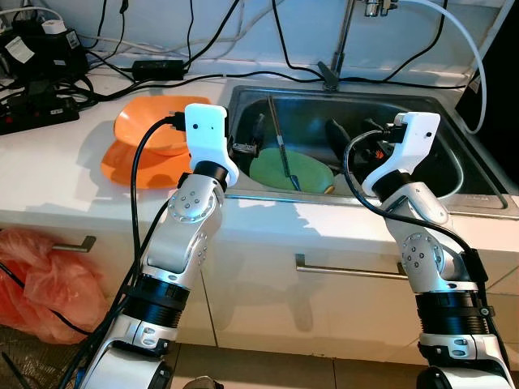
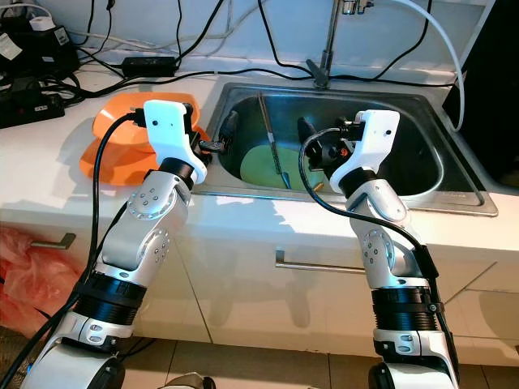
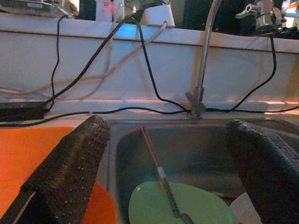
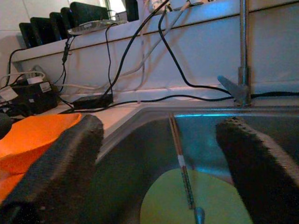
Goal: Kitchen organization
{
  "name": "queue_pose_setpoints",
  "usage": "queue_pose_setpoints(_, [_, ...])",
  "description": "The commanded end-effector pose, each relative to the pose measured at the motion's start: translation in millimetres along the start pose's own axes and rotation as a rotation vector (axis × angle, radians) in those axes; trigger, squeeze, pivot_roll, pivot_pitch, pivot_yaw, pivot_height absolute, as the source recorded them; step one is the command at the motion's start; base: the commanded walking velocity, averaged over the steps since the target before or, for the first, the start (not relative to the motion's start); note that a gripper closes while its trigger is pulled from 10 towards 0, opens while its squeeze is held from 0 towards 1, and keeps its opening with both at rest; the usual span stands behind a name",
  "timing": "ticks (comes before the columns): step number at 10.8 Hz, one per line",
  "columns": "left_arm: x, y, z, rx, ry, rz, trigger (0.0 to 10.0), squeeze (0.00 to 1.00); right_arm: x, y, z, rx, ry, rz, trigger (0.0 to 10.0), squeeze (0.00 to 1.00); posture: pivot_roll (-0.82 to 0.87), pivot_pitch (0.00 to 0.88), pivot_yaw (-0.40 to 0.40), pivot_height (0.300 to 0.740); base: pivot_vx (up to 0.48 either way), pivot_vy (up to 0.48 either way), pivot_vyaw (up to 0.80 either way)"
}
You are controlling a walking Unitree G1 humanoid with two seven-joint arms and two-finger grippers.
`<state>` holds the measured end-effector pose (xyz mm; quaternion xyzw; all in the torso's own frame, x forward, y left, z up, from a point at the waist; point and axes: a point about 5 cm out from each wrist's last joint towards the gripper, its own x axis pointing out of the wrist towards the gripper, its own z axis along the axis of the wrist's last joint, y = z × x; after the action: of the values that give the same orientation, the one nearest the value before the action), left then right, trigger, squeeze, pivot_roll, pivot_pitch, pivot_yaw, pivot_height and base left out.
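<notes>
Both silver arms rise from the bottom of the head views and reach over the front edge of the white tabletop (image 1: 65, 174) toward the steel sink (image 1: 454, 105). At the sink's left rim, the left tool (image 1: 247, 149) hangs with its fingers (image 3: 70, 172) spread wide apart, holding nothing. Over the middle of the basin, the right tool (image 2: 316, 150) hangs with its fingers (image 4: 65, 168) likewise spread and empty.

Inside the sink lies a light green plate (image 1: 284, 172), flat on the bottom. Across it rests a pair of chopsticks (image 3: 156, 163), their far ends leaning up against the back wall of the basin and their near ends on the plate. A pale item sits just beside the plate's right edge; what it is cannot be told.

On the tabletop left of the sink sit two orange plates (image 1: 142, 138), one overlapping the other, just beside the left arm. Behind them run black cables and a black power strip (image 1: 36, 113) along the wall. A faucet (image 2: 324, 49) stands at the back rim of the sink.

Below the tabletop are white cabinet fronts with metal handles (image 1: 349, 269), and a red plastic bag (image 1: 36, 279) lies on the floor at the left.
</notes>
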<state>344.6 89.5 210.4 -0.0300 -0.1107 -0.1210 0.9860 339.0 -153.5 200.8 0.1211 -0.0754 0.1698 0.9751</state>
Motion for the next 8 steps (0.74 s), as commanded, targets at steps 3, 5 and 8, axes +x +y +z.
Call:
queue_pose_setpoints(3, [1.1, -4.2, 3.2, -0.014, -0.010, -0.005, 10.0, 0.00, 0.8, -1.1, 3.0, -0.002, -0.006, -0.002, 10.0, 1.00, -0.01, 0.065, 0.079, 0.740, 0.000, 0.000, 0.00])
queue_pose_setpoints(5, [1.1, -4.2, 3.2, -0.014, -0.010, -0.005, 10.0, 0.00, 0.8, -1.1, 3.0, -0.002, -0.006, -0.002, 10.0, 1.00, -0.01, 0.065, 0.079, 0.740, 0.000, 0.000, 0.00])
queue_pose_setpoints(8, [1.1, -4.2, 3.2, -0.014, -0.010, -0.005, 10.0, 0.00, 0.8, -1.1, 3.0, -0.002, -0.006, -0.002, 10.0, 1.00, -0.01, 0.065, 0.079, 0.740, 0.000, 0.000, 0.00])
